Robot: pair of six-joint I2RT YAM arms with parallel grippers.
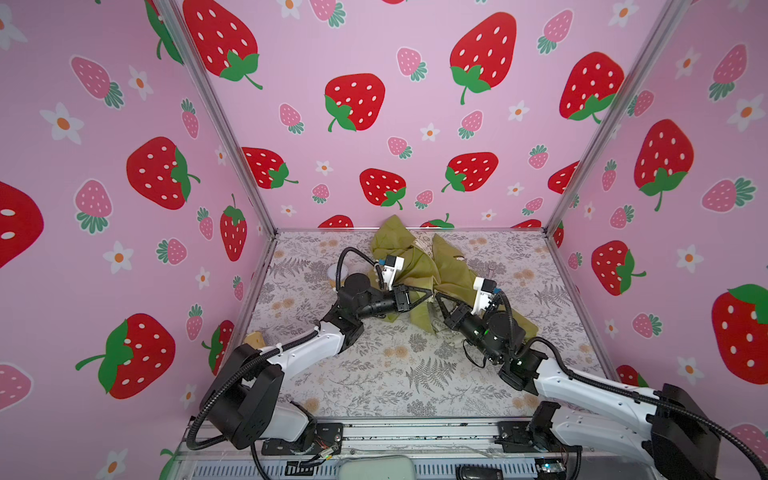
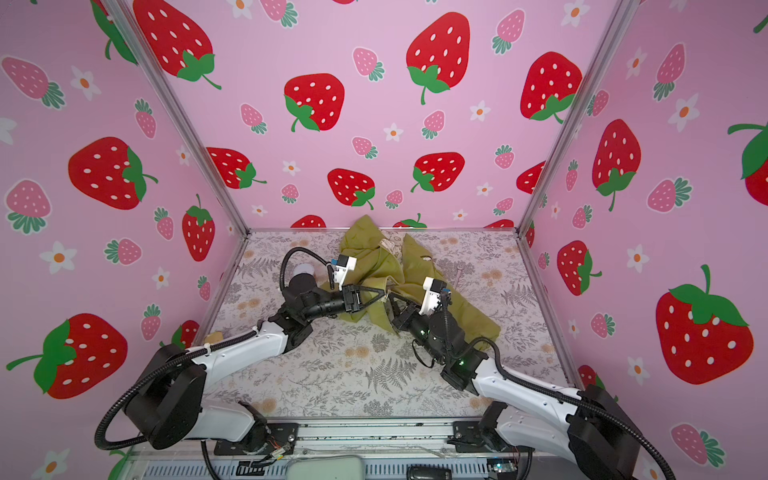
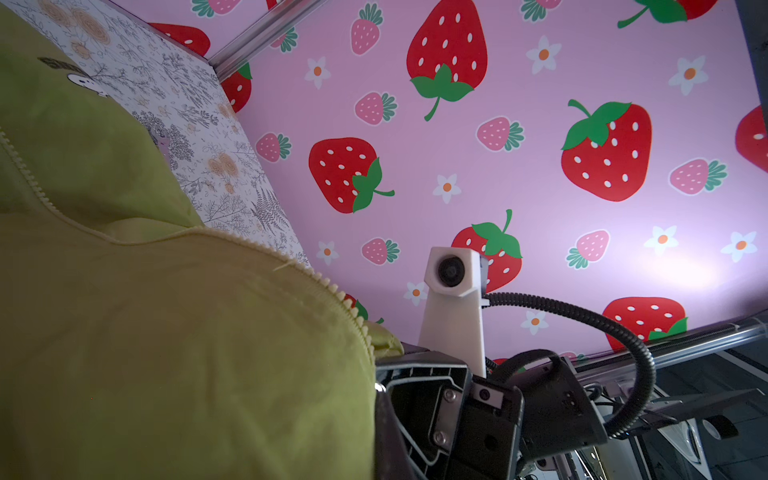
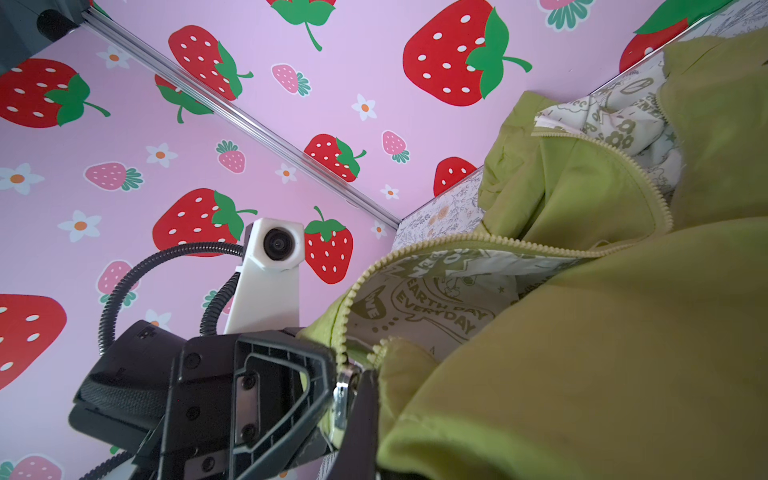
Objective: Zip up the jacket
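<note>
On table (image 1: pixel 374 374), one jacket (image 1: pixel 451 259), two hands gripping: left hand (image 1: pixel 427 292), right hand (image 1: pixel 439 297)

jacket (image 1: pixel 420 262) on table (image 1: pixel 374 374), rear-ctr | l gripper (image 1: pixel 428 293) just left of r gripper (image 1: pixel 439 296)

**Crowded middle, open front**

The jacket (image 1: pixel 417 266) heaps over the middle and back of the surface (image 1: pixel 374 376), up against the back wall (image 1: pixel 415 124). The left gripper (image 1: pixel 430 294) and right gripper (image 1: pixel 437 296) meet tip to tip at its near edge, their arms slanting in from the front corners. Between the arms the front of the surface lies bare. A white round thing (image 1: pixel 335 273) and a tan block (image 1: pixel 254 338) sit on the left side.
</note>
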